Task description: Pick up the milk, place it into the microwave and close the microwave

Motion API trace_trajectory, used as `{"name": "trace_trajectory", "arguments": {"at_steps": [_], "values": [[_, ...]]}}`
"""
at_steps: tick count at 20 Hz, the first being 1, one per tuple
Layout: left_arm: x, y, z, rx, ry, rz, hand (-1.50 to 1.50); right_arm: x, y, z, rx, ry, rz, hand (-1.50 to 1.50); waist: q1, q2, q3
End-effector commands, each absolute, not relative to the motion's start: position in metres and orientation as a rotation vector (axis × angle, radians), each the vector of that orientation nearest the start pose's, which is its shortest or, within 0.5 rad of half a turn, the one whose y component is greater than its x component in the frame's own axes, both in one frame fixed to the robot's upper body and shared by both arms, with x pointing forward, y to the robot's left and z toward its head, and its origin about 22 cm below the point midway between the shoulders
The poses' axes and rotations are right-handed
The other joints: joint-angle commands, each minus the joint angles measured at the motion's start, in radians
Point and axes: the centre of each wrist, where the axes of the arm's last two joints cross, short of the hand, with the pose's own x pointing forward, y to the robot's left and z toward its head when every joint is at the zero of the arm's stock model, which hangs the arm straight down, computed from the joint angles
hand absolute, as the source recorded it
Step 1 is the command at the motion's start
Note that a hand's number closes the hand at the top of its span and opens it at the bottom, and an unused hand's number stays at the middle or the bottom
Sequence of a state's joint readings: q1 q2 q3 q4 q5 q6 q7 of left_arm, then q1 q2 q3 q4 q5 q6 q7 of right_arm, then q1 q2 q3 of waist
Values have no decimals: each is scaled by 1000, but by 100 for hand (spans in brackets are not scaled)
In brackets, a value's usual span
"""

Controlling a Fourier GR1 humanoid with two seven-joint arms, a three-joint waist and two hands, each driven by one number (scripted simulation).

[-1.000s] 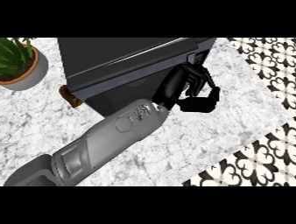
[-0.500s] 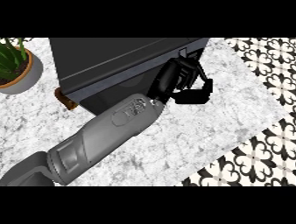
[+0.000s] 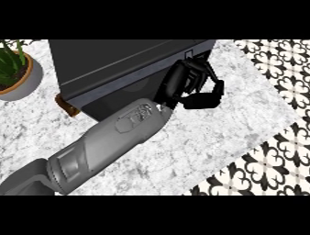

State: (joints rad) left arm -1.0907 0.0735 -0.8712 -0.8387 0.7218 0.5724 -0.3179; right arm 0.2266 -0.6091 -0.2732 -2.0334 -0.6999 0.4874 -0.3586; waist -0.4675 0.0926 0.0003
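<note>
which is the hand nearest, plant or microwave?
The black microwave: the hand is at the right end of its front. The potted plant stands off the microwave's other end.

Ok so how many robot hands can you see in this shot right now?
1. A single black hand shows, at the microwave front near its right corner, on a grey forearm coming up from the lower left. The other hand is out of view.

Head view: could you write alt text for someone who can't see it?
A grey forearm reaches up from the lower left, its black robot hand with curled fingers at the front right corner of a dark microwave on a white marble counter. A potted plant stands at the left; patterned black-and-white floor shows at the right. No milk is visible.
</note>
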Motion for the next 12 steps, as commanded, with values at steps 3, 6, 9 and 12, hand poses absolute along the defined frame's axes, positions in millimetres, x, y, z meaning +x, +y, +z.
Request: {"name": "trace_trajectory", "arguments": {"at_steps": [3,6,9,12], "values": [[354,-32,105,-260,-1889,-461,150,180,-369,158,426,-2218,405,-150,-22,13,4],[353,-32,103,-250,-1900,-456,150,181,-371,158,428,-2208,399,-150,-21,16,4],[351,-34,106,-264,-1915,-453,150,182,-372,160,439,-2216,391,-150,-18,14,6],[365,-17,96,-87,-1837,-184,150,181,-376,161,421,-2210,366,-150,31,15,2]]}}
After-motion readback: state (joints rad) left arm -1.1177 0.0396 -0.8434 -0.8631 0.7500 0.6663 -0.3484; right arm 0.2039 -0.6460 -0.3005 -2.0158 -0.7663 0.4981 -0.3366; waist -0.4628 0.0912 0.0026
